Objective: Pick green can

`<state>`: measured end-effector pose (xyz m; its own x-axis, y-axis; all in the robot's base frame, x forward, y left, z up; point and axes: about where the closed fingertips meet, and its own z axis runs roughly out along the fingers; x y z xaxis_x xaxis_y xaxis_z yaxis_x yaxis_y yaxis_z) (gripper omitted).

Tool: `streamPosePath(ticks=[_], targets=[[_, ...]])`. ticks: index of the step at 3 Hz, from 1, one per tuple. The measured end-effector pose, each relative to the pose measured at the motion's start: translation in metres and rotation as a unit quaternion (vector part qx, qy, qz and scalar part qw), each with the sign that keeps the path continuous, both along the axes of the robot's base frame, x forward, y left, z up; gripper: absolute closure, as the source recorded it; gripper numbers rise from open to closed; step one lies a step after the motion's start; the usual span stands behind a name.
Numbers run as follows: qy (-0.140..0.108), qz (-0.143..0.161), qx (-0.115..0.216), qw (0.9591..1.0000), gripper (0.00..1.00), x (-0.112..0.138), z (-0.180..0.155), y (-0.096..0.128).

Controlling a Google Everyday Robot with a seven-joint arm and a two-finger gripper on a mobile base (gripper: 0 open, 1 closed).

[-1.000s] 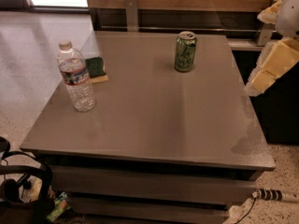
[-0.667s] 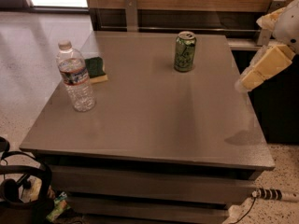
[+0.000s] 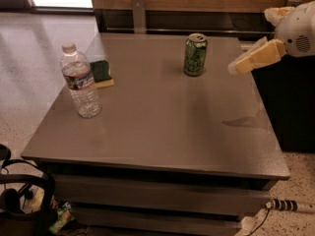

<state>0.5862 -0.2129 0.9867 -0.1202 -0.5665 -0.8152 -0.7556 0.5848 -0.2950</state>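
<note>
The green can (image 3: pixel 195 54) stands upright at the far middle of the grey table (image 3: pixel 162 127), silver top and pull tab showing. My gripper (image 3: pixel 251 41) comes in from the right edge, above the table's far right side, to the right of the can and apart from it. Its pale yellow fingers (image 3: pixel 256 57) are spread apart and hold nothing.
A clear water bottle (image 3: pixel 80 82) stands at the table's left. A flat green-and-yellow sponge (image 3: pixel 102 73) lies just behind it. A wooden wall panel runs behind the table. A dark cabinet stands to the right. Bags and cables lie on the floor in front.
My gripper has moved left, closer to the green can. The can, the bottle and the sponge have not moved.
</note>
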Motion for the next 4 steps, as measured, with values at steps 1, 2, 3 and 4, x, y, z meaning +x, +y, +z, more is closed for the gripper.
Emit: streamPosePath(ticks=[1,2,3,4], targets=[[-0.02,-0.003,0.031,0.9993,0.0,0.027,0.0,-0.001],[-0.02,-0.002,0.035,0.9992,0.0,0.029,-0.001,0.0],[-0.021,0.0,0.05,0.9985,0.0,0.036,-0.006,0.004],[-0.029,0.012,0.087,0.9957,0.0,0.062,-0.013,0.018]])
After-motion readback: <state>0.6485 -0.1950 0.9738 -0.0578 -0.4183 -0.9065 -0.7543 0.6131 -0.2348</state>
